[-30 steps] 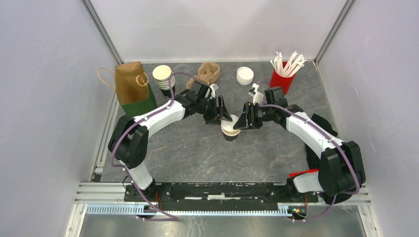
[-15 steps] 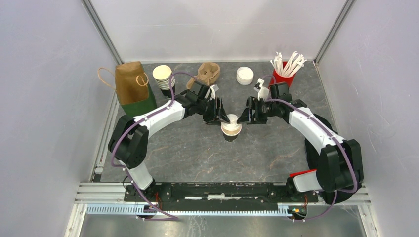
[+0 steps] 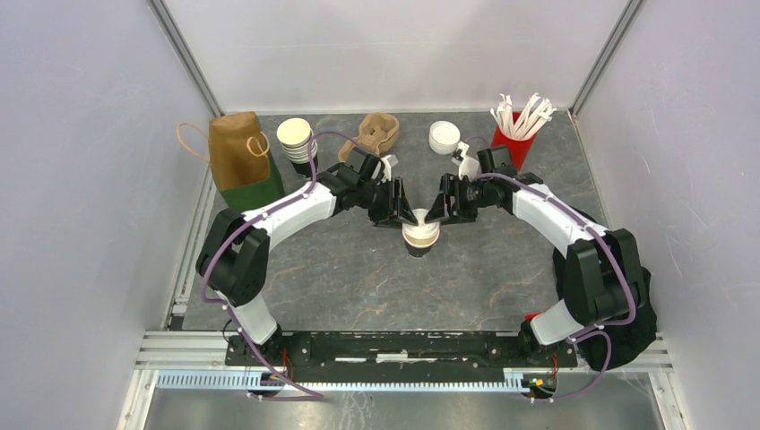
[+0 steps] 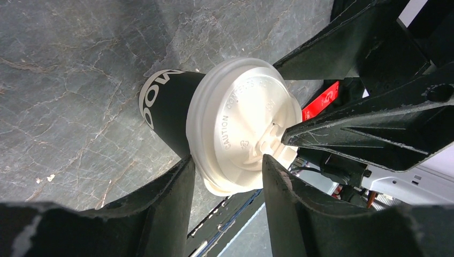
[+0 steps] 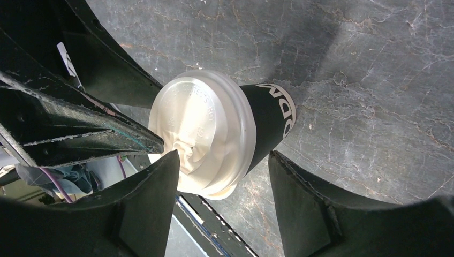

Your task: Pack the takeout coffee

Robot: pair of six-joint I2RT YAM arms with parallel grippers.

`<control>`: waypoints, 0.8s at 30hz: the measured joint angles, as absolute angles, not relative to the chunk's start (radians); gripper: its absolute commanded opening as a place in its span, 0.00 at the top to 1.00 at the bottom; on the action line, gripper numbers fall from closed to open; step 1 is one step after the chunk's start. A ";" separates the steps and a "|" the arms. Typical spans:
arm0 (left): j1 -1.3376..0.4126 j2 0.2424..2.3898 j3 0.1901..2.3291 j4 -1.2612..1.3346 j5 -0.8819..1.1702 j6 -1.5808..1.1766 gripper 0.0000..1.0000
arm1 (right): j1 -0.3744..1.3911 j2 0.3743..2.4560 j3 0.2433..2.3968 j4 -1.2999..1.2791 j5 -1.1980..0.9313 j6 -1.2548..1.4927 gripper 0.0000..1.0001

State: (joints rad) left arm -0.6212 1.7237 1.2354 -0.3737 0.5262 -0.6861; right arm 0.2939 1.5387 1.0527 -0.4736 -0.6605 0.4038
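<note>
One grey stone-look table (image 3: 358,278) fills the middle of the top view. Two arms curve inward from the bottom: the left arm (image 3: 287,210) on the frame's left, the right arm (image 3: 556,219) on its right.

Along the upper edge, from left to right, stand:
- one brown bag (image 3: 237,157) with a green base
- one stack of cups (image 3: 294,139)
- one pulp carrier (image 3: 378,134)
- one stack of lids (image 3: 444,136)
- one red holder (image 3: 511,143) of white sticks (image 3: 524,112), too bunched to count

One coffee (image 3: 419,235) stands upright at the table's centre, black body under a white lid (image 4: 241,139).

The left pincer (image 3: 401,208) and right pincer (image 3: 436,208) meet above it. In the wrist views each is spread partway, its two fingers straddling the lid's edge and clasping nothing. One finger of the opposite pincer reaches in to the lid's spout. I cannot tell whether the straddling fingers touch the lid.
</note>
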 measured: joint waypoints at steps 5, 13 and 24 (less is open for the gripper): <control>-0.624 1.724 1.235 -0.374 0.529 -0.685 0.42 | 0.301 1.539 1.053 -0.489 -0.661 0.387 0.37; -0.624 1.723 1.235 -0.381 0.525 -0.685 0.32 | 0.305 1.528 1.052 -0.517 -0.659 0.369 0.38; -0.624 1.723 1.235 -0.396 0.522 -0.685 0.34 | 0.313 1.488 1.041 -0.537 -0.650 0.358 0.38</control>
State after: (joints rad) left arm -0.6239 1.7233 1.2350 -0.3962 0.5224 -0.6846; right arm 0.3126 1.4876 1.0412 -0.5369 -0.6498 0.3580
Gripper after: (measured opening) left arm 0.663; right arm 0.612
